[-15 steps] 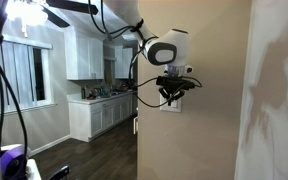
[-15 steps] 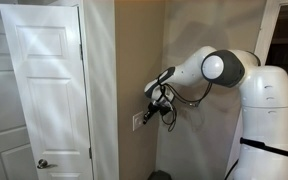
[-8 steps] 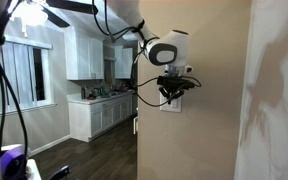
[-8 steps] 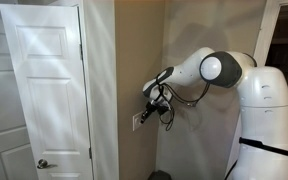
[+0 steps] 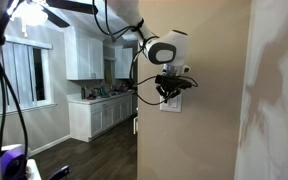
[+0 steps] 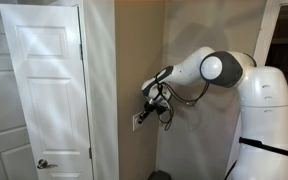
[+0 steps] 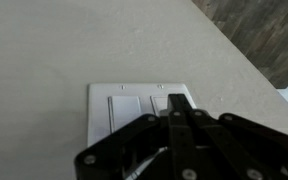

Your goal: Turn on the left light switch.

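**Gripper clenched at the wall plate, left switch just to its left**

We see the arm [image 6: 224, 68] reaching sideways to the wall [image 6: 189, 30]. Its large white elbow joint sits high, and the forearm slopes down from it to the wrist. The gripper [image 6: 145, 112] hangs at the end of that slope with its tip turned into the wall. The small white wall plate [image 6: 138, 122] sits directly at the tip, slightly below it. A white panelled door [image 6: 44, 90] stands off to the left of the gripper.

In an exterior view the arm comes in from above, with a rounded white joint housing over the wrist. The black gripper [image 5: 170, 91] sits under that housing and in front of the wall plate [image 5: 171, 104], hiding the plate's upper part. Kitchen cabinets [image 5: 84, 55] show far behind it.

In the wrist view the gripper [image 7: 178, 100] rises from the bottom edge. Its two fingers are pressed together into one dark bar with no gap between them, and they grasp nothing. The tip lies over the wall plate [image 7: 99, 95], towards its right half.

The left light switch [image 7: 124, 112] lies just to the left of the tip. Its upper part is in plain sight and its lower part is hidden behind the gripper's black linkage. The right-hand switch [image 7: 158, 102] is directly at the tip and partly covered by it.

We cannot tell whether the tip touches the plate or either switch. We also cannot tell which way the left switch is tipped.
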Controlling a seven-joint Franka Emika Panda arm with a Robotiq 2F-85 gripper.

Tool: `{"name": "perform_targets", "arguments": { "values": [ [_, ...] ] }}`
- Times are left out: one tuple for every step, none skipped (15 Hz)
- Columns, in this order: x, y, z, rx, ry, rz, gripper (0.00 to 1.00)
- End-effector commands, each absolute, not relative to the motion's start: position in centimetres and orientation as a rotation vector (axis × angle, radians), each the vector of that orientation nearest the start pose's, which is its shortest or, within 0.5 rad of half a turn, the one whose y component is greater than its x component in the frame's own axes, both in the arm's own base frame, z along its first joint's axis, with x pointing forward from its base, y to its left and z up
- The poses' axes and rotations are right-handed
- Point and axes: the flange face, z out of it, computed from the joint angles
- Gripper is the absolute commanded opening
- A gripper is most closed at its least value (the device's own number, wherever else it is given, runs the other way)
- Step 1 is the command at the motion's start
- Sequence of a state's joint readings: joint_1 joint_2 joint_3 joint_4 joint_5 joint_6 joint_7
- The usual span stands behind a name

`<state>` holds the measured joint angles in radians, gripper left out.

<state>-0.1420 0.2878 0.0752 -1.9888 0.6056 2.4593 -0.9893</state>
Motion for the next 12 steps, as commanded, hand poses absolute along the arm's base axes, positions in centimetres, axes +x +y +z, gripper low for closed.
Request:
{"name": "perform_targets", "arguments": {
  "values": [
    [62.0,-4.5,34.2,-2.664,-0.688,-0.587,0.00],
    [62.0,-4.5,34.3,-2.654,-0.687,-0.606,0.00],
    [62.0,-4.5,34.4,-2.644,-0.683,-0.630,0.00],
    [62.1,-4.5,34.5,-2.632,-0.676,-0.662,0.00],
    [62.1,-4.6,34.6,-2.623,-0.673,-0.680,0.00],
    [62.1,-4.7,34.5,-2.620,-0.678,-0.686,0.00],
    [62.0,-4.8,34.4,-2.619,-0.685,-0.681,0.00],
    [61.9,-4.9,34.2,-2.622,-0.690,-0.670,0.00],
    [61.9,-5.0,34.1,-2.628,-0.700,-0.640,0.00],
    [61.8,-5.1,33.8,-2.640,-0.696,-0.593,0.00],
    [61.6,-5.3,33.6,-2.647,-0.709,-0.526,0.00],
    [61.1,-5.6,33.4,-2.661,-0.718,-0.451,0.00]
  ]
}}
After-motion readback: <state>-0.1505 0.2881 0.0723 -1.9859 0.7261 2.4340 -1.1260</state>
